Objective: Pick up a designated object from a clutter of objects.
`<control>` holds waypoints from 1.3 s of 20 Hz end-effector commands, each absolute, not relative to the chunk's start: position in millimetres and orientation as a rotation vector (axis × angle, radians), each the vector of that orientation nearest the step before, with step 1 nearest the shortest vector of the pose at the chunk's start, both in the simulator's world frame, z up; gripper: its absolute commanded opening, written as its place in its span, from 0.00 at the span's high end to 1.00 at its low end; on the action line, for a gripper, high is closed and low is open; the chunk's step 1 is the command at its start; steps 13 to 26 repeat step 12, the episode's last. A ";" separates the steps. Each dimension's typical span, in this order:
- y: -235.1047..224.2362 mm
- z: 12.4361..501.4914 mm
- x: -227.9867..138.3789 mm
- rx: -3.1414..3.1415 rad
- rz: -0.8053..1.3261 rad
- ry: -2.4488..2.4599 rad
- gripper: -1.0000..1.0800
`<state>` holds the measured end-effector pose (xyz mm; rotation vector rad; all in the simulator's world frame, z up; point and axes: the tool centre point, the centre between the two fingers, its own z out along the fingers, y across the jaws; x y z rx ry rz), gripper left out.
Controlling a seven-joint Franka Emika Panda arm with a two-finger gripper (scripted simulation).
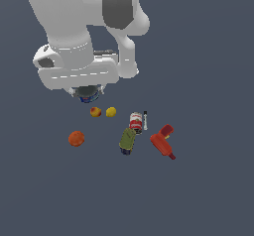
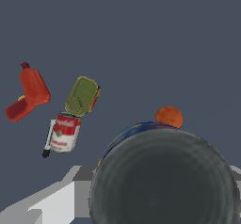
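Observation:
The designated dark can (image 1: 90,99) shows just under my gripper (image 1: 89,94), with its blue side band peeking out below the white hand. In the wrist view its dark grey-green top (image 2: 162,180) fills the lower frame, very close to the camera, and a blue edge shows along its rim. The gripper is closed around it; pale fingers show on both sides of the can. The can sits apart from the rest of the clutter.
An orange ball (image 1: 76,139) (image 2: 169,116), a reddish-yellow fruit (image 1: 95,112) and a lemon (image 1: 111,112) lie on the dark floor. A red-white can (image 1: 136,121) (image 2: 65,132), thin marker (image 1: 145,120), olive-ended tin (image 1: 127,141) (image 2: 83,96) and red pieces (image 1: 162,141) (image 2: 28,93) lie toward the exterior view's right.

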<state>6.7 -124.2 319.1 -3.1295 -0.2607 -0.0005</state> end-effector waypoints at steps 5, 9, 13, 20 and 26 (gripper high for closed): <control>-135.0 356.5 -8.4 -3.130 0.000 -0.262 1.00; -138.0 366.3 -11.5 -3.130 0.000 -0.262 1.00; -138.8 367.7 -11.3 -3.130 0.000 -0.262 1.00; -138.8 367.7 -11.3 -3.130 0.000 -0.262 1.00; -138.8 367.7 -11.3 -3.130 0.000 -0.262 1.00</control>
